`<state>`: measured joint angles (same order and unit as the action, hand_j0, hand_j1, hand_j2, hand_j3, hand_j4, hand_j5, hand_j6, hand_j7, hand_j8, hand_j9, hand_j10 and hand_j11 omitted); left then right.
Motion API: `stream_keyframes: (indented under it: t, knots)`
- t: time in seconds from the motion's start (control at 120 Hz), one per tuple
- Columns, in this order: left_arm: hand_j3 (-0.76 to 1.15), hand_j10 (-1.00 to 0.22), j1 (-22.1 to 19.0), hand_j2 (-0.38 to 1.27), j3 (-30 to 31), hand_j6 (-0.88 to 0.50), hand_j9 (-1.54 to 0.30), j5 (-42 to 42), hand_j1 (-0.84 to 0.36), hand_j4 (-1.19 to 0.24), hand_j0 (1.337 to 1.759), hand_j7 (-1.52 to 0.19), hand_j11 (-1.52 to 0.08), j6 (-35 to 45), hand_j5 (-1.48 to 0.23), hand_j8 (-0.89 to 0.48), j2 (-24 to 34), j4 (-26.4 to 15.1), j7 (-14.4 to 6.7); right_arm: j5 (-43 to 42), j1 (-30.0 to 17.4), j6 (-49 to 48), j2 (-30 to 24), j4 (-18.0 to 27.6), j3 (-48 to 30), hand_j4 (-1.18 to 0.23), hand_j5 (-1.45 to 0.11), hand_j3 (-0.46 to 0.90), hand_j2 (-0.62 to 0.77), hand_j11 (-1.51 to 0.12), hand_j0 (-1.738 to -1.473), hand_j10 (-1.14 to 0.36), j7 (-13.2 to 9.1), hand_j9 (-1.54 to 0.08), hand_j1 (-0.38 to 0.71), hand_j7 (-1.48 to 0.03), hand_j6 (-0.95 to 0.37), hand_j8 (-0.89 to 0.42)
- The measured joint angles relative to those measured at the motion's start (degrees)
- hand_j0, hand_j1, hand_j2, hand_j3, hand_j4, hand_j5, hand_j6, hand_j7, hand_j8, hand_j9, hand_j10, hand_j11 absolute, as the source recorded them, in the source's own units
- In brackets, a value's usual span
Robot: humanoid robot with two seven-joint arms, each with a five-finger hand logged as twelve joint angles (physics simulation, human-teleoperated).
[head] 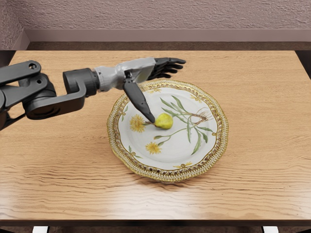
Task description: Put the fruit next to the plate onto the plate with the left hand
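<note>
The left arm (pixel 43 94) is reaching in from the left edge of the scene, its dark joints lying above the wooden table (pixel 58 160) and its pale forearm stretching rightward toward the far-left rim of the plate. The left hand (pixel 141 73) is hovering over that far-left part of the rim with nothing in its grasp: the four dark fingers (pixel 170 65) are pointing right, slightly apart and lightly bent, while the long thumb (pixel 140 101) is slanting down and toward the near side, away from the others. The thumb's tip is ending just beside the left side of the fruit; whether it is actually touching cannot be told. The fruit (pixel 164 121), small and yellow-green, is lying on the plate (pixel 167 177), a little left of its centre, among the painted yellow flowers and green stems. The plate, white with a gold scalloped border, is sitting flat on the table around the middle of the scene. To the right of the plate the tabletop is running on to its right edge.
</note>
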<state>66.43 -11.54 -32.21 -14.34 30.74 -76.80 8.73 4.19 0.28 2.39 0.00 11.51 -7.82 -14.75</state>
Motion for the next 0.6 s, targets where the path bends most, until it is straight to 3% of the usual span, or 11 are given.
stream_keyframes:
  t: [0.067, 0.15, 0.208, 0.408, 0.6]
  knots:
    - [0.00, -0.05, -0.8, 0.03, -0.2, -0.05, -0.07, 5.1, 0.30, -0.05, 1.658, -0.07, -0.07, -1.1, -0.07, -0.03, 4.3, -3.1, -3.0, 0.0, 0.0, 0.0, 0.0, 0.1, 0.0, -0.03, -0.04, 0.00, -0.01, -0.04, -1.658, -0.03, 0.0, -0.04, -0.31, -0.04, -0.03, -0.03]
    - [0.00, -0.03, -0.9, 0.02, -0.4, -0.03, -0.05, 14.5, 0.32, -0.04, 1.658, -0.05, -0.05, -5.1, -0.05, -0.02, 8.7, -5.9, -9.2, 0.0, 0.1, 0.0, 0.0, 0.2, -0.1, -0.03, -0.04, 0.00, -0.01, -0.04, -1.658, -0.03, 0.0, -0.04, -0.31, -0.04, -0.03, -0.03]
    - [0.00, -0.02, -1.2, 0.01, -0.5, -0.03, -0.04, 20.8, 0.32, -0.03, 1.658, -0.04, -0.04, -8.0, -0.04, -0.02, 11.8, -7.1, -11.9, 0.0, 0.1, 0.0, 0.0, 0.2, -0.1, -0.03, -0.04, 0.00, -0.01, -0.04, -1.658, -0.03, 0.1, -0.04, -0.31, -0.04, -0.03, -0.03]
    - [0.00, -0.01, -4.8, 0.01, -0.1, -0.01, -0.01, 38.8, 0.34, -0.01, 1.658, -0.01, -0.01, -17.5, -0.01, -0.01, 27.5, -11.0, -15.7, 0.0, 0.1, 0.1, 0.0, 0.3, -0.2, -0.03, -0.04, 0.00, -0.01, -0.04, -1.658, -0.03, 0.1, -0.04, -0.31, -0.04, -0.03, -0.03]
    - [0.00, 0.00, -8.7, 0.00, 0.4, 0.00, -0.01, 49.7, 0.35, 0.00, 1.658, -0.01, -0.01, -20.2, -0.01, 0.00, 35.2, -11.8, -21.6, 0.1, 0.1, 0.0, 0.0, 0.5, -0.3, -0.03, -0.04, 0.00, -0.01, -0.04, -1.658, -0.03, 0.1, -0.04, -0.31, -0.04, -0.03, -0.03]
